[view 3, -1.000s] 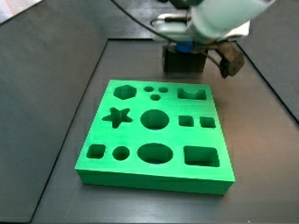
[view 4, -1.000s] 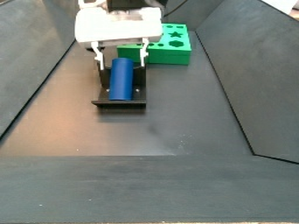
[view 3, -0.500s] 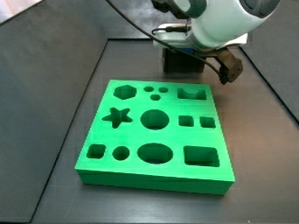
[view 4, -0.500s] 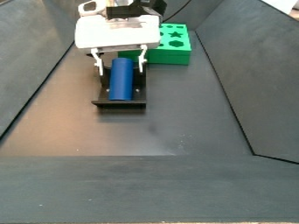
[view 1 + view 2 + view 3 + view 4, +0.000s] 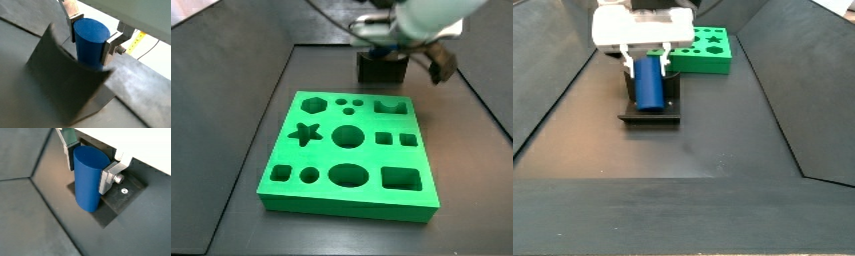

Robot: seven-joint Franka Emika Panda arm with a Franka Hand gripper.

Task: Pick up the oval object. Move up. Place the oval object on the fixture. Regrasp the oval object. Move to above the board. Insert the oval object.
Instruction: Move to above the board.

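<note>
The gripper [image 5: 649, 62] hangs over the fixture [image 5: 651, 110] at the far end of the dark worktop [image 5: 700, 140], just beside the short edge of the board [image 5: 708, 52]. In both wrist views its flat silver fingers [image 5: 111, 175] sit on either side of the oval object [image 5: 88, 178] — a smooth blue peg with an oval end face — and the plates lie flush against its flanks, so the gripper is pinching the peg near its upper end. In a wrist view the peg [image 5: 89, 41] stands between the fingers [image 5: 111, 46], with the dark wall of the fixture [image 5: 65, 82] rising in front of it and hiding its lower part. In a side view the blue peg leans slightly at the fixture, held between the fingers; whether it rests in the notch or is lifted just clear cannot be told. In a side view from the opposite end, the green board [image 5: 348, 150] fills the middle of the worktop, its star, round, square and hexagonal cut-outs all open, while the fixture [image 5: 381, 68] shows as a dark block just beyond the board's far edge — the gripper [image 5: 392, 42] sits directly above it, only a bit of the blue peg showing there.
</note>
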